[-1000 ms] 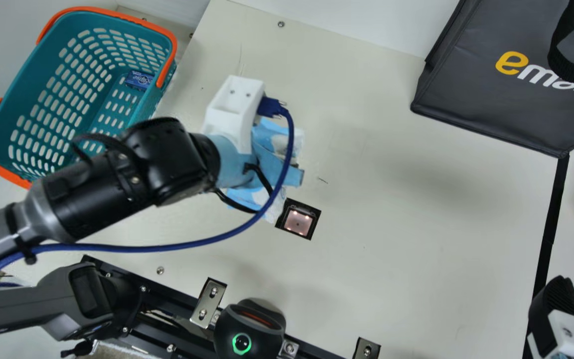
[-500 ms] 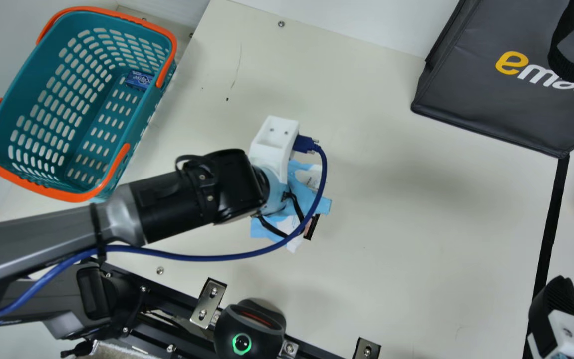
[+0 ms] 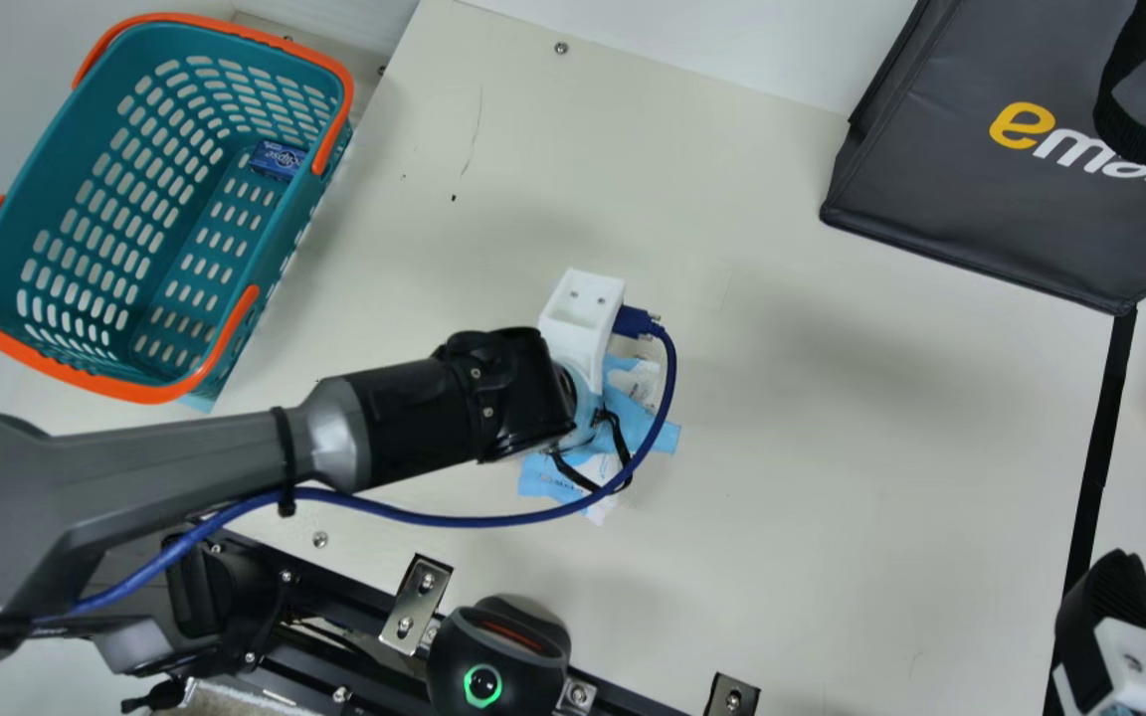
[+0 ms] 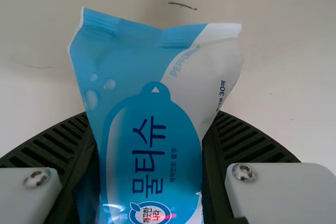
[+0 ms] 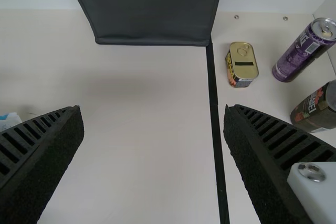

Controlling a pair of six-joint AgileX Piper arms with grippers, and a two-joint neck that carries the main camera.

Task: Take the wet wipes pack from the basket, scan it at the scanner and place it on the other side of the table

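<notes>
"Well, where is the wet wipes pack [image 4: 142, 66] held?"

"Between the ribbed fingers of the left end effector [image 3: 585, 403], over the table [image 3: 832, 477]. In the left wrist view its blue and white front is displayed, marked with large dark characters, smaller print and an oval logo touched by a reddish glint."

"And how is the right end effector [image 3: 1118, 597] set?"

"Its fingers are spread wide. Beyond them, in the right wrist view, a purple can [image 5: 302, 53], a dark jar [image 5: 315, 109] and a gold-lidded tin [image 5: 242, 62] are seen, all labelled."

"What is shown in the main view?"

"Left of the left end effector, a teal basket [image 3: 160, 386] is seen, with a small lettered blue box [image 3: 277, 159] inside. Beyond the right one, a dark bag [image 3: 951, 214] is printed in yellow and white."
</notes>
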